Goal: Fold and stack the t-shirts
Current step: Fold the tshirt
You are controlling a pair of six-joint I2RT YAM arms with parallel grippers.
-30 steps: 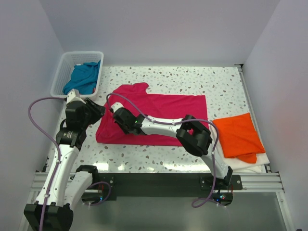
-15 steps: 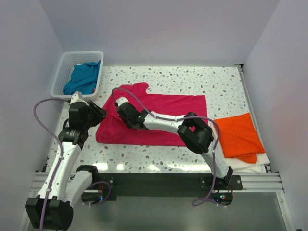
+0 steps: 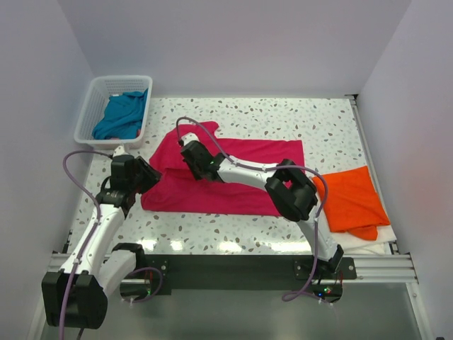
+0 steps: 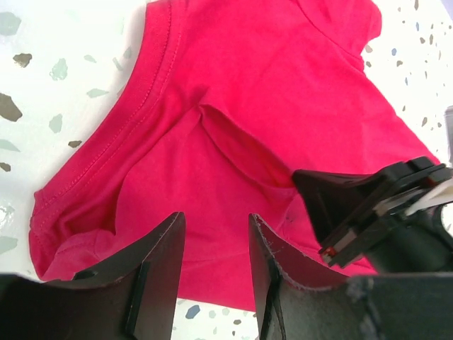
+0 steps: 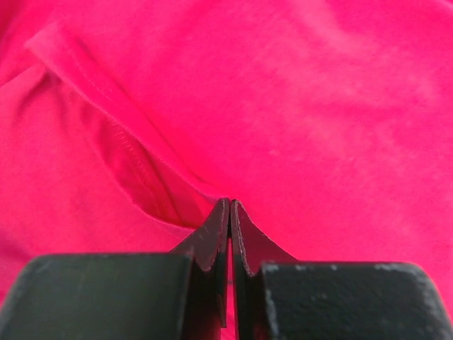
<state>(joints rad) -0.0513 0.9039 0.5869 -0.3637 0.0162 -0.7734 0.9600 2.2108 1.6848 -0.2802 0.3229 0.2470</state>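
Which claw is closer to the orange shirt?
The right claw. It is shut on the pink shirt, well to the left of the orange shirt. The left claw hangs open over the pink shirt's left edge, farther away.

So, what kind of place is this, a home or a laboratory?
Most likely a laboratory robot cell, not a home. Plain white walls box in a speckled table, two robot arms are bolted to a metal rail, and a pink t-shirt lies spread for folding.
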